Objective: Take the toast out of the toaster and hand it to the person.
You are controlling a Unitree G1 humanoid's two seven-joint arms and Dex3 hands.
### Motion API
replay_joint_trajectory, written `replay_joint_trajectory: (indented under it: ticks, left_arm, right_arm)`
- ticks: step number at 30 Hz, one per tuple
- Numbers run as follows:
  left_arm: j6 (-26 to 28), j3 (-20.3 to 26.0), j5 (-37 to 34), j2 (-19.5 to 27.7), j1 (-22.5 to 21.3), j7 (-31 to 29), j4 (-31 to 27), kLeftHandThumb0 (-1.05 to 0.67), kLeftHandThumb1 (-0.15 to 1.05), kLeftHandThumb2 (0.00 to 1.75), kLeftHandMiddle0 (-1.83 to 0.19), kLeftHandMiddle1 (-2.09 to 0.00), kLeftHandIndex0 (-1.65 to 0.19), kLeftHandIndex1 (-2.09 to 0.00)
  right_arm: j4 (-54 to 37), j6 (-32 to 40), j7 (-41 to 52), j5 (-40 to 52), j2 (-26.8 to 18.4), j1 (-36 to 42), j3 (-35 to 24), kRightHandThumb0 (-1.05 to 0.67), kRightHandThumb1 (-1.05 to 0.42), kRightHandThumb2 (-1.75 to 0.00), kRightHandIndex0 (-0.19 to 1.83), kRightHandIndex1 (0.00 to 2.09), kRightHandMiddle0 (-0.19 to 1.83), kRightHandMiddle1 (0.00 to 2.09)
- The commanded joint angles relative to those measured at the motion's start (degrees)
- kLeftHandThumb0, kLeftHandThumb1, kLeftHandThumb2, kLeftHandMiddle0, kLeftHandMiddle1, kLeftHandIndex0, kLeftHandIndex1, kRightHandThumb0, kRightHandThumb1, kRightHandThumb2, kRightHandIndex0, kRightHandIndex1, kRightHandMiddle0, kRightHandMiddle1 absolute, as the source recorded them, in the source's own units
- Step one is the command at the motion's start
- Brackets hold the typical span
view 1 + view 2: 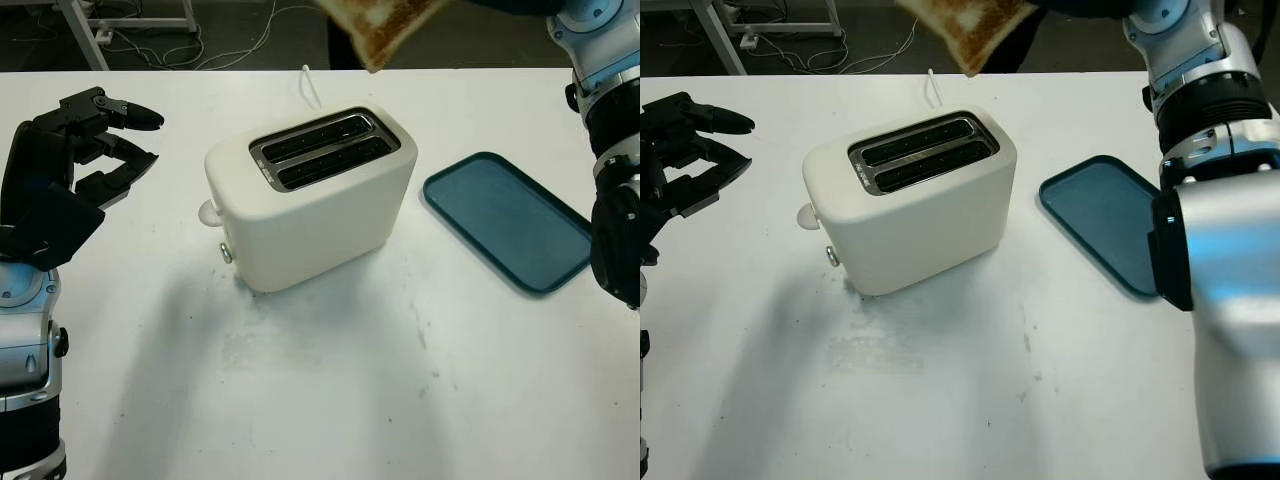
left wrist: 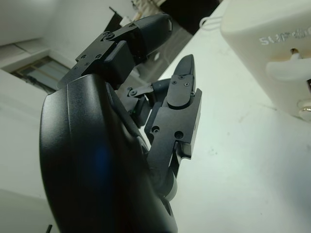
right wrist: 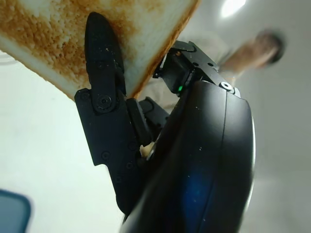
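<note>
Above the toaster (image 1: 312, 190), toward twelve o'clock and at the far edge of the table (image 1: 330, 380), the toast (image 1: 380, 28) hangs in the air, already clear of the slots. The right hand (image 3: 146, 131) grips it: in the right wrist view one black finger (image 3: 103, 73) lies across the browned face while the others press from behind. Both toaster slots look dark and vacant. A teal tray (image 1: 510, 220) lies flat at three o'clock of the toaster, near but apart from it. At nine o'clock the left hand (image 1: 75, 165) hovers open, holding nothing, well off the toaster's side.

The handover appears to be the step in hand. A blurred figure, probably the person (image 3: 252, 53), shows beyond the right hand in its wrist view. To do this well, the arm should carry the slice steadily toward twelve o'clock, keep the pinch firm but light enough not to crush the crumb, and present a free corner. Release should wait until the person has plainly taken hold.
</note>
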Motion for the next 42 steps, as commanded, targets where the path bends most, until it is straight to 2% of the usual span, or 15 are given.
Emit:
replay_joint_trajectory:
  ticks: [1, 5, 9, 19, 20, 23, 25, 27, 29, 30, 32, 33, 40, 41, 42]
  left_arm:
    - [0.98, 0.22, 0.02, -0.09, 0.77, 0.46, -1.01, -0.07, 0.92, 0.11, -0.57, -1.16, -0.6, -0.78]
    - [-1.02, 0.09, 0.88, 0.31, 1.12, 0.52, -0.35, -0.07, 0.92, 0.11, -0.58, -1.16, -0.61, -0.77]
    - [-0.53, 0.51, -0.28, -0.28, 0.99, 0.46, -0.05, -0.08, 0.92, 0.1, -0.58, -1.16, -0.61, -0.77]
    - [0.24, -0.05, 0.39, -0.64, 1.23, 1.37, -0.64, -0.07, 0.92, 0.11, -0.57, -1.15, -0.61, -0.76]
    - [-0.04, -0.01, 0.3, -0.71, 1.31, 1.42, -0.56, -0.07, 0.92, 0.1, -0.57, -1.15, -0.61, -0.76]
    - [-0.5, 0.24, -0.08, -0.77, 1.49, 1.11, -0.36, -0.05, 0.92, 0.11, -0.56, -1.16, -0.61, -0.76]
    - [-0.07, 0.24, 0.18, -0.62, 1.61, 1.01, -0.57, -0.05, 0.92, 0.12, -0.55, -1.16, -0.61, -0.76]
    - [-1.07, 0.43, -0.48, -0.8, 1.52, 0.75, -0.02, -0.03, 0.92, 0.12, -0.55, -1.16, -0.6, -0.76]
    - [-1.57, 0.46, -0.66, -0.94, 1.41, 0.78, 0.39, -0.03, 0.91, 0.13, -0.55, -1.17, -0.6, -0.77]
    - [-2.06, 0.44, -0.6, -0.87, 1.38, 0.74, 0.72, -0.04, 0.91, 0.12, -0.56, -1.18, -0.61, -0.77]
    - [-2.04, 0.51, -0.91, -0.93, 1.28, 0.6, 0.98, -0.06, 0.91, 0.12, -0.56, -1.19, -0.61, -0.78]
    - [-1.7, 0.55, -1.12, -1.06, 1.23, 0.61, 0.91, -0.07, 0.91, 0.12, -0.56, -1.19, -0.6, -0.78]
    - [-2.95, 0.24, -0.73, -0.95, 1.31, 0.94, 1.47, -0.07, 0.91, 0.12, -0.56, -1.2, -0.61, -0.8]
    - [-2.36, 0.33, -0.97, -1.1, 1.32, 0.94, 1.19, -0.07, 0.91, 0.12, -0.55, -1.2, -0.6, -0.8]
    - [-1.72, 0.39, -1.09, -1.2, 1.35, 0.98, 0.85, -0.07, 0.91, 0.12, -0.54, -1.19, -0.6, -0.8]
  right_arm:
    - [0.94, 3.75, -1.58, 2.87, 0.35, 1.23, -2.52, -0.4, -0.92, -0.37, 1.02, 1.75, 0.72, 1.75]
    - [1.69, 10.05, -3.94, 8.45, 1.22, 2.87, -8.35, -0.35, -0.92, -0.35, 0.99, 1.75, 0.59, 1.69]
    - [1.7, 13.78, -6.83, 12.98, 2.73, 4.73, -12.9, -0.36, -0.92, -0.37, 0.99, 1.75, 0.63, 1.74]
    - [2.2, 17.61, -19.79, 14.64, 7.13, 8.86, -15.44, -0.23, -0.92, -0.35, 0.7, 1.75, 0.16, 1.72]
    - [2.32, 18.03, -20.44, 14.39, 7.39, 9.08, -15.27, -0.25, -0.92, -0.35, 0.61, 1.75, 0.11, 1.63]
    - [2.59, 18.41, -21.47, 12.64, 7.75, 10.09, -13.71, -0.24, -0.92, -0.36, 0.58, 1.75, 0.17, 1.6]
    - [2.61, 17.35, -21.95, 11.78, 8.03, 11.1, -12.7, -0.26, -0.92, -0.34, 0.46, 1.75, 0.36, 1.22]
    - [2.68, 17.33, -22.03, 11.86, 8.42, 11.76, -12.64, -0.27, -0.92, -0.32, 0.35, 1.61, 0.45, 0.83]
    - [2.77, 17.29, -21.04, 12.8, 8.66, 12.32, -13.41, -0.28, -0.92, -0.35, 0.42, 1.72, 0.33, 1.18]
    - [2.82, 17.44, -20.41, 13.79, 8.77, 12.6, -14.34, -0.24, -0.92, -0.38, 0.52, 1.73, 0.23, 1.5]
    - [2.88, 17.29, -19.97, 14.61, 8.92, 13.16, -15.25, -0.2, -0.92, -0.37, 0.63, 1.74, 0.2, 1.68]
    - [2.9, 17.24, -20.12, 14.55, 9.01, 13.4, -15.26, -0.18, -0.92, -0.36, 0.65, 1.74, 0.12, 1.65]
    - [3.15, 18.65, -20.95, 15.2, 10.17, 13.96, -16.89, -0.17, -0.92, -0.24, 0.75, 1.75, 0.39, 1.73]
    - [3.22, 19.22, -21.41, 14.89, 10.23, 13.85, -16.66, -0.19, -0.92, -0.22, 0.72, 1.75, 0.44, 1.55]
    - [3.25, 19.43, -21.53, 14.75, 10.25, 13.79, -16.53, -0.2, -0.92, -0.21, 0.7, 1.75, 0.43, 1.5]
